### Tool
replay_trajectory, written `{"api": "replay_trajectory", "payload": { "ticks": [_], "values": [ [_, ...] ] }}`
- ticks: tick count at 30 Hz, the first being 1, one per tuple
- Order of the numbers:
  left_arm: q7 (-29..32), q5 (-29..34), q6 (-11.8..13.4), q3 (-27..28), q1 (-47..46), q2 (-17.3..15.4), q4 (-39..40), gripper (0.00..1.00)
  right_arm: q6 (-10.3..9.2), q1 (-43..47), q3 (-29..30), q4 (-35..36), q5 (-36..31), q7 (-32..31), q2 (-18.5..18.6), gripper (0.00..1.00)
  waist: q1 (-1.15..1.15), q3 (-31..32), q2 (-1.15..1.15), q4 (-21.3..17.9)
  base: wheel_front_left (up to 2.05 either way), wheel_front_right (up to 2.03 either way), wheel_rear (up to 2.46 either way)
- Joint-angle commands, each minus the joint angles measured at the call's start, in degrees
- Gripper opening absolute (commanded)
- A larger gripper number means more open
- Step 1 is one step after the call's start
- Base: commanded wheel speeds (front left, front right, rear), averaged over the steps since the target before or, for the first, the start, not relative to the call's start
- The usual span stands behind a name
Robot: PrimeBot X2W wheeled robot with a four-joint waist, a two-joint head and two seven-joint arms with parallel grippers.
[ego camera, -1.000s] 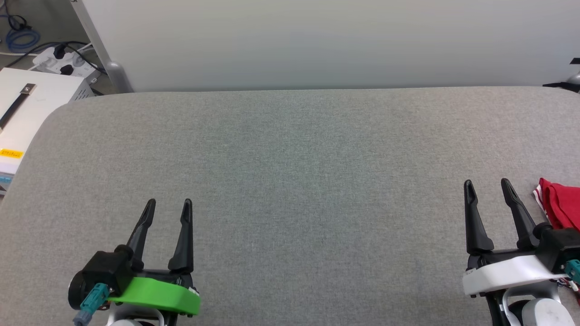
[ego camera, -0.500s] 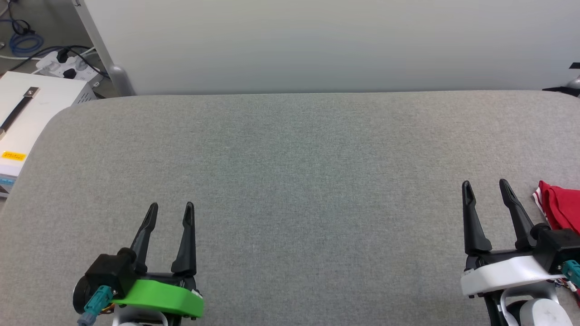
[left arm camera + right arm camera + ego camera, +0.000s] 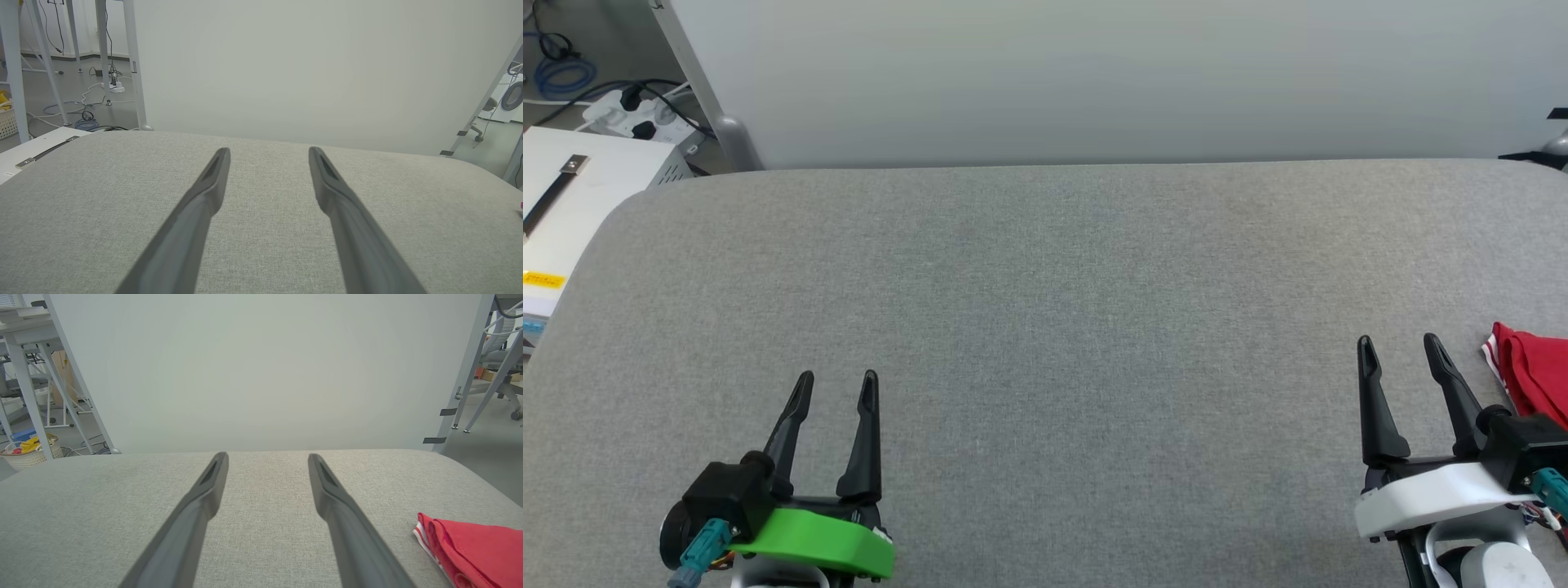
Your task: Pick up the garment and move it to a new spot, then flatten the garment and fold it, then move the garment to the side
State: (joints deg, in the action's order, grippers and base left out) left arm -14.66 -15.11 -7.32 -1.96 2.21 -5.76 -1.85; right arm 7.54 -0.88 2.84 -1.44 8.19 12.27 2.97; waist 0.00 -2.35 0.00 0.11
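Observation:
The garment (image 3: 1534,371), red with a red-white striped edge, lies folded at the far right of the grey padded table (image 3: 1045,269), partly cut off by the head view's edge. In the right wrist view the garment (image 3: 474,551) sits at the lower right. My right gripper (image 3: 1398,347) stands open just left of it, apart from the cloth, with nothing between its fingers. My left gripper (image 3: 836,381) is open and empty near the front left of the table. Both wrist views show spread fingers over bare grey fabric: left gripper (image 3: 269,152), right gripper (image 3: 267,456).
A pale panel (image 3: 1094,73) rises behind the table's far edge. A white box (image 3: 572,196) with a black handle stands off the table's left corner, with a power strip and cables (image 3: 637,114) on the floor behind it. A basket (image 3: 28,451) sits on the floor at left.
Both grippers sit slightly lower in the head view than a second ago; the whole picture also shifted a little. Jaws stay spread. The garment lies as before.

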Motion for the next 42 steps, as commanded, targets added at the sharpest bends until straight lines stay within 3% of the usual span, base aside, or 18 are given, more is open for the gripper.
{"api": "replay_trajectory", "payload": {
  "ticks": [1, 2, 42],
  "values": [
    [-0.34, 0.03, -0.16, -0.17, 0.55, 0.07, 0.19, 1.0, -0.05, 0.4, 0.02, -0.12, -0.58, 0.01, -0.05, 1.0, 0.0, -0.33, 0.0, -0.09, 0.0, 0.0, 0.0],
    [0.0, -0.01, 0.0, -0.07, 0.0, 0.0, 0.1, 0.0, 0.0, 0.0, 0.02, -0.03, 0.0, 0.0, -0.01, 0.0, 0.0, -0.3, 0.0, -0.06, 0.0, 0.0, 0.0],
    [5.04, 5.13, 2.49, 0.68, -0.76, 0.98, 0.69, 0.0, -0.02, 0.29, -0.94, 0.48, -2.76, -4.17, -0.04, 0.0, 0.0, 0.59, 0.0, -0.08, 0.0, 0.0, 0.0]
  ]
}}
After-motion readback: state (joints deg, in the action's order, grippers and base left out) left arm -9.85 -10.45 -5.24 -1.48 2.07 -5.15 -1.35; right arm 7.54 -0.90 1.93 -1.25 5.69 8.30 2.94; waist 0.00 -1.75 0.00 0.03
